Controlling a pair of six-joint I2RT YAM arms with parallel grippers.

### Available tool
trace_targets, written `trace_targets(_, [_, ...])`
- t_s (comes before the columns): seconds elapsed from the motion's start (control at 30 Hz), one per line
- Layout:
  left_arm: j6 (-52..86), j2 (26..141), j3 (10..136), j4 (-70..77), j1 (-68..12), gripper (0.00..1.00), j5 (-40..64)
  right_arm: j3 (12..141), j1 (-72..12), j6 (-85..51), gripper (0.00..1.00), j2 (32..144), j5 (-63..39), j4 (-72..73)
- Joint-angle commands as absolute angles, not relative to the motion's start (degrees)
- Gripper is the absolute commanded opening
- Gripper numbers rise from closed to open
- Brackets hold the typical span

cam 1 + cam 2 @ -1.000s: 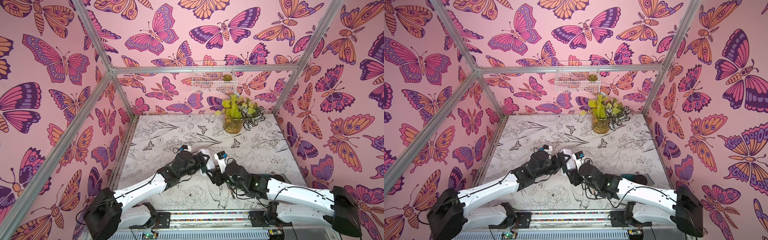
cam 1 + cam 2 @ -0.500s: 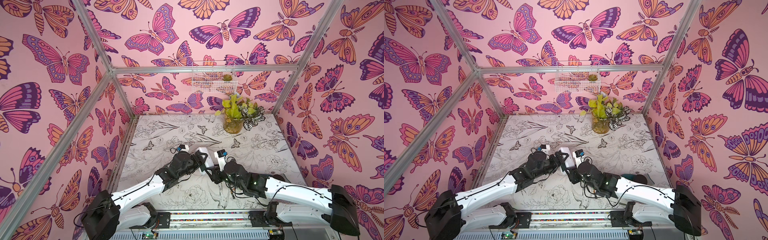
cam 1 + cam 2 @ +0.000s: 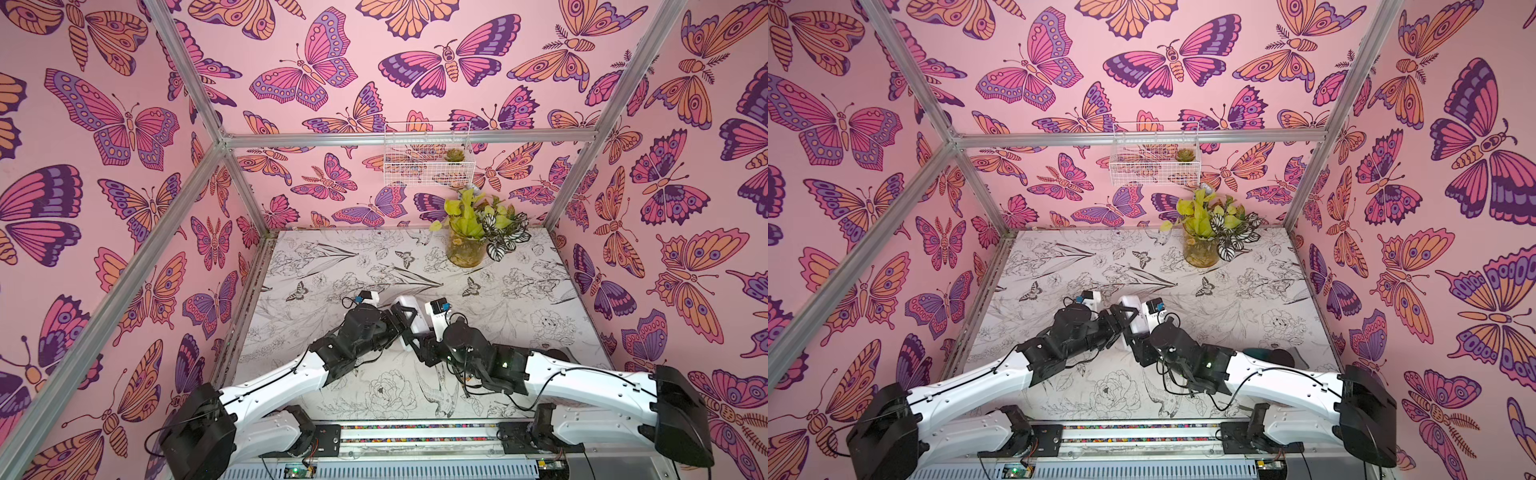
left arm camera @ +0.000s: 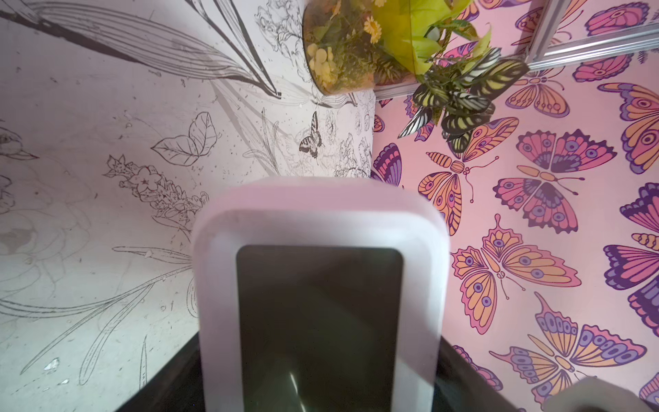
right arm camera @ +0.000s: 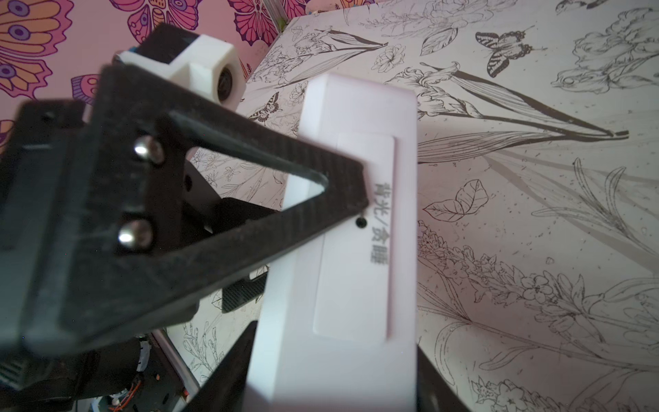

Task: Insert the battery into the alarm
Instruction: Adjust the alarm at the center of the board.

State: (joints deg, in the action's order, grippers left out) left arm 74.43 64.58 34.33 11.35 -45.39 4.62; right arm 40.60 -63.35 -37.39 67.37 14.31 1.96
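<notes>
Alarm [image 4: 321, 214] in left hand [image 4: 317, 360], right hand [image 5: 335, 342] around it.

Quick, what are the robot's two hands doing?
Left gripper: closed on the alarm.
Right gripper: around the alarm; grip cannot be told.

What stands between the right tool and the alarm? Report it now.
Nothing visible does. The alarm lies between the jaws of the right tool, which flank one end of it, while the left tool clamps it.
</notes>
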Motion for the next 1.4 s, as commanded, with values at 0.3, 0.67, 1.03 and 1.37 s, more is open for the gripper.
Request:
trace_targets(0.3, [72.7,59.8,31.8,3.8,-44.9,1.00,0.3,42.4,-63.7,-32.2,0.28,67.6,21.0,-6.2])
trace_targets(0.67, [71.9,50.4,26.6,-12.0,-41.2,1.00,-4.9,48.1,-63.8,-32.4,0.29,80.4,41.7,-22.0])
trace_targets(1.03, [71.2,43.5,23.7,-20.5,-35.4,1.00,-6.5,60.4,-69.9,-35.3,0.38,100.4,52.7,-29.9])
trace_targets(1.37, [70.5,39.7,22.5,-24.3,-32.1,1.00,-6.8,66.7,-75.8,-39.8,0.63,109.1,54.0,-35.2])
